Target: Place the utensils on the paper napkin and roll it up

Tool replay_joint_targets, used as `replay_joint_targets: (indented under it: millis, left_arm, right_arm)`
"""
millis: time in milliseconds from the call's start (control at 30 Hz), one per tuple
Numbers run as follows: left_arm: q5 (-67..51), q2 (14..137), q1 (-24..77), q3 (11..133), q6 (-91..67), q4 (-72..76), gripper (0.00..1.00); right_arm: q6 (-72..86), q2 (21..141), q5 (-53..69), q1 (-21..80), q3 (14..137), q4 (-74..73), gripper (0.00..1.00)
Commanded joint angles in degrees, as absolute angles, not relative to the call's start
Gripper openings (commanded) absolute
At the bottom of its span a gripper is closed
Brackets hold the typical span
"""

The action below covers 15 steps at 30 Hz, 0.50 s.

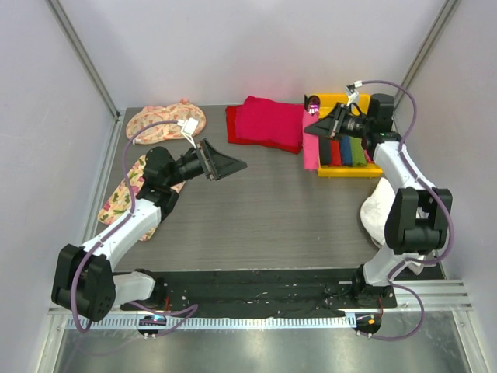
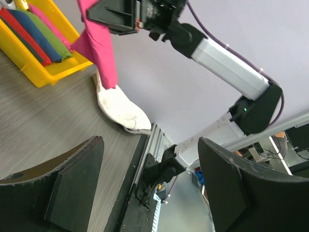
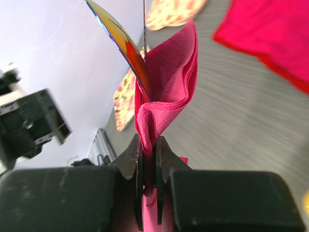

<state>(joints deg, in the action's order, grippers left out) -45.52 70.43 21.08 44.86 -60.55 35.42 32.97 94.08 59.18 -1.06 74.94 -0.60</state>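
Top: right hand (image 1: 324, 127) is at the yellow bin (image 1: 349, 172), with the paper napkin (image 1: 311, 152) hanging down from it at the bin's side. Left hand (image 1: 225, 165) is spread, empty, well apart over the table (image 1: 264, 217).
Left wrist: napkin dangles, rolled around the utensils.
Right wrist: hand is pinched on the middle of the rolled napkin. Thin paper, likely tears or slips. Better keep hold of the roll and lay it in the yellow bin. Shiny utensils stick out of the roll.

A robot lab cell: plain white walls (image 1: 256, 47), aluminium rail (image 1: 435, 289), grey table (image 1: 264, 221).
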Motion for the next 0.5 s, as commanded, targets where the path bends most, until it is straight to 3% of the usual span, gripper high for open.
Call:
replay_joint_targets:
  millis: [0, 467]
  left_arm:
    - [-47.11, 69.52, 20.83, 44.83, -58.54, 36.56, 0.83]
    - [-47.81, 72.95, 20.74, 43.86, -58.97, 38.4, 0.83]
  right_arm:
    - [25.06, 98.6, 62.84, -5.44, 82.17, -5.35, 0.01]
    - [9.32, 119.96, 60.47, -10.81, 101.16, -20.12, 0.01]
